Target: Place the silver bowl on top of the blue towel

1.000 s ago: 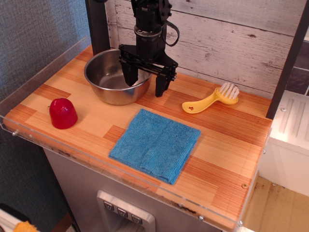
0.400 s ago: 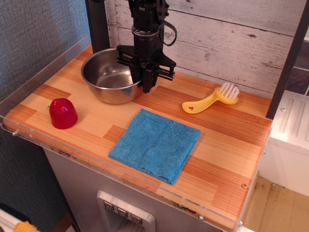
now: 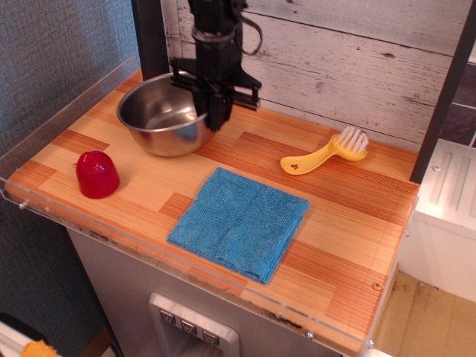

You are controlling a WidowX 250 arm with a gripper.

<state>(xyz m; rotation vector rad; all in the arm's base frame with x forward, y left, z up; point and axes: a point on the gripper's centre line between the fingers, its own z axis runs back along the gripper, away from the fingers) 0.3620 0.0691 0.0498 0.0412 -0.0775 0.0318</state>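
Observation:
The silver bowl (image 3: 160, 115) is at the back left of the wooden table, tilted, with its right side raised off the surface. My black gripper (image 3: 216, 119) comes down from above and is shut on the bowl's right rim. The blue towel (image 3: 239, 222) lies flat and bare in the front middle of the table, in front of and to the right of the bowl, apart from it.
A red rounded object (image 3: 97, 174) stands front left. A yellow brush with white bristles (image 3: 327, 154) lies at the back right. A clear plastic rim (image 3: 67, 104) edges the table's left and front. A plank wall (image 3: 349, 59) rises behind; a dark post (image 3: 151, 37) stands behind the bowl.
The gripper's fingers, open astride the bowl's right rim a second ago, have closed on it. The gripper has since risen and shifted left, tilting the bowl and lifting its right side.

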